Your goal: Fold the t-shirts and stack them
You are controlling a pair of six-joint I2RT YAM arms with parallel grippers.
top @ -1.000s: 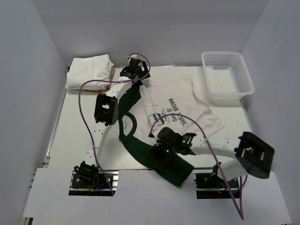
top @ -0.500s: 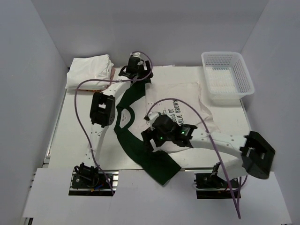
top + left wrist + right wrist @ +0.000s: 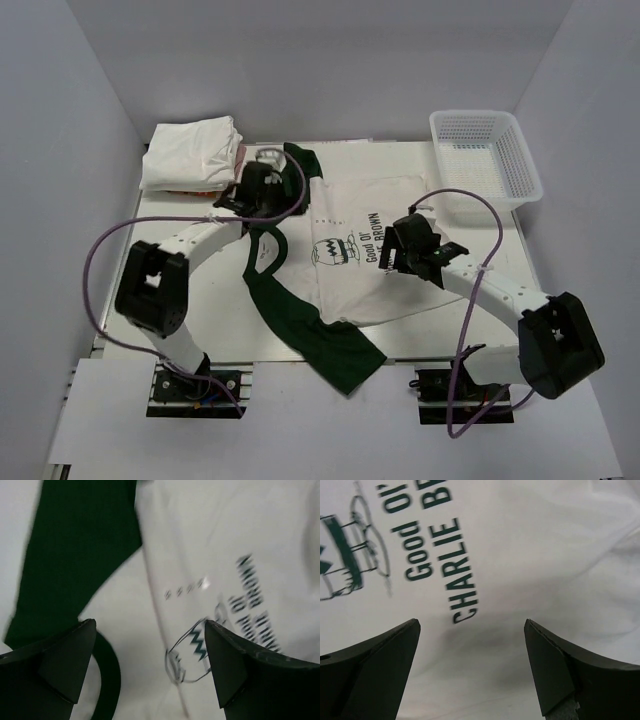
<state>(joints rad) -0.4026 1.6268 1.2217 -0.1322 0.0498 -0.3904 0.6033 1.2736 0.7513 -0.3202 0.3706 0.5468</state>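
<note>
Robotics lab, a closed test cell. Plain pale walls [image 3: 330, 60] box in a smooth white desk [image 3: 215, 290] on three sides. Two jointed arms, left arm [image 3: 200, 235] and right arm [image 3: 495, 290], are bolted to metal mount plates [image 3: 170, 392] at the near edge. Purple cables [image 3: 462, 191] loop loose along them. Staged props only: a printed t-shirt [image 3: 350, 290], a stack of folded clothes and a white lattice basket [image 3: 520, 165]. Fixed overhead camera, plus one on each wrist.

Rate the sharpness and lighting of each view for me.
Top external: sharp and evenly lit, with only soft shadows. Left wrist: blurred, the t-shirt print smeared. Right wrist: lettering crisp enough to read, with a faint shadow on the cloth between the fingers.
</note>
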